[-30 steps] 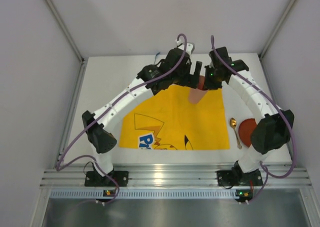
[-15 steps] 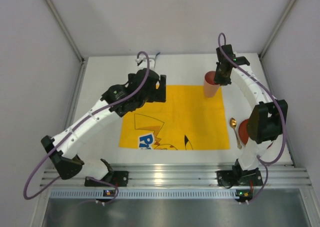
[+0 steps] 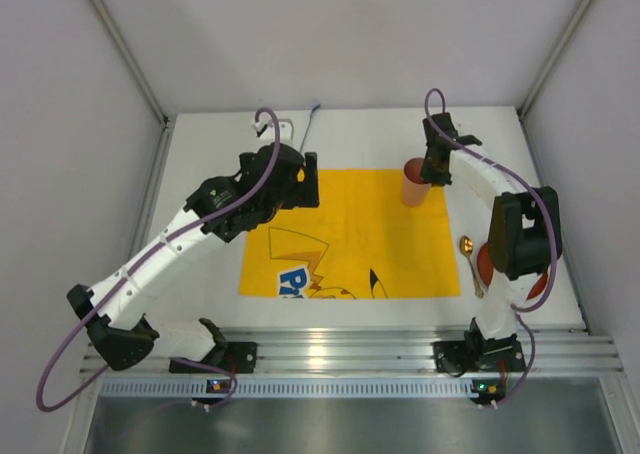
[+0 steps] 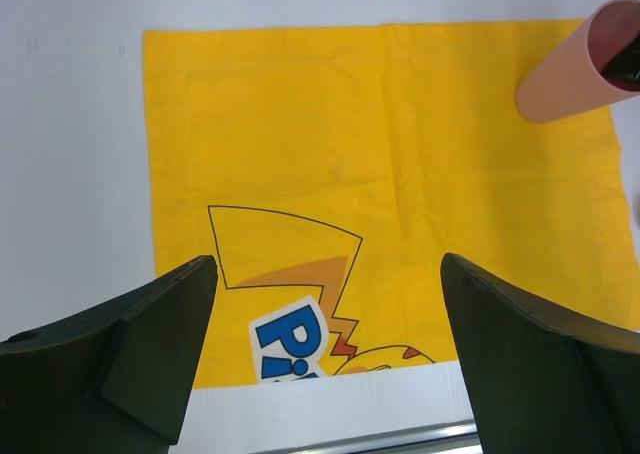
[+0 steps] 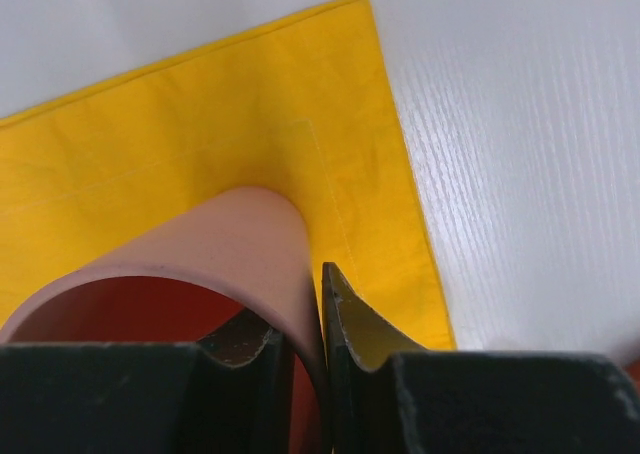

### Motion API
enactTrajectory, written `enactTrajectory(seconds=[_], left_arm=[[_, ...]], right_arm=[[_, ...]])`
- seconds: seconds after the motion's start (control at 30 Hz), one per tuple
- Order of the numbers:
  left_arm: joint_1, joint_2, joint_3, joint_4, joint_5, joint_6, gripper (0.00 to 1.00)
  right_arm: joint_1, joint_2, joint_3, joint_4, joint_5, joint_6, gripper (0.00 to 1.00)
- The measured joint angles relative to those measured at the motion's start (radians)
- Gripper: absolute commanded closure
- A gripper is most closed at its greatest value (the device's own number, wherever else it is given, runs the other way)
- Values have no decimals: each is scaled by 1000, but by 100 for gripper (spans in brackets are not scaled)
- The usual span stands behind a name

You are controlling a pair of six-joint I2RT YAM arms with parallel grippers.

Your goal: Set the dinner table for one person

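Back swings the left arm, its left gripper (image 4: pixel 328 269) gaping wide, empty, over the yellow cloth's (image 3: pixel 350 234) far-left corner. Right gripper (image 3: pixel 437 169) pinches the pink cup's (image 3: pixel 415 182) rim at the far-right corner. White dinner table (image 3: pixel 210 174) lies beneath the cloth.

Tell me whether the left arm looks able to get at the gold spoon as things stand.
Probably not. The left gripper is open and free, but hangs over the far left corner of the yellow cloth, while the gold spoon lies off its right edge, beside the elbow of the right arm.
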State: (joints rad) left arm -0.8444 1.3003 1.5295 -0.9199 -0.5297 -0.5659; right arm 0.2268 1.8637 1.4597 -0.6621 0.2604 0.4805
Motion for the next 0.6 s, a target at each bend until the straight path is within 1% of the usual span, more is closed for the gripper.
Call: enactTrajectory(seconds=[0.07, 0.1, 0.2, 0.3, 0.37, 0.47, 0.6], left_arm=[[15, 8, 0, 0, 3, 13, 1], [28, 16, 0, 2, 11, 21, 1], [101, 55, 6, 16, 56, 51, 1], [206, 127, 43, 43, 125, 90, 1], [269, 197, 99, 61, 162, 118, 1], [335, 321, 205, 108, 199, 172, 1], [393, 492, 332, 192, 257, 228, 1]], right_arm=[[1, 0, -7, 25, 0, 3, 68], [3, 0, -11, 34, -1, 6, 53], [9, -2, -29, 32, -2, 14, 26], [13, -10, -33, 27, -4, 20, 13], [14, -14, -33, 15, -6, 23, 8], [16, -33, -20, -34, -16, 37, 6], [38, -100, 56, -127, -26, 55, 5]])
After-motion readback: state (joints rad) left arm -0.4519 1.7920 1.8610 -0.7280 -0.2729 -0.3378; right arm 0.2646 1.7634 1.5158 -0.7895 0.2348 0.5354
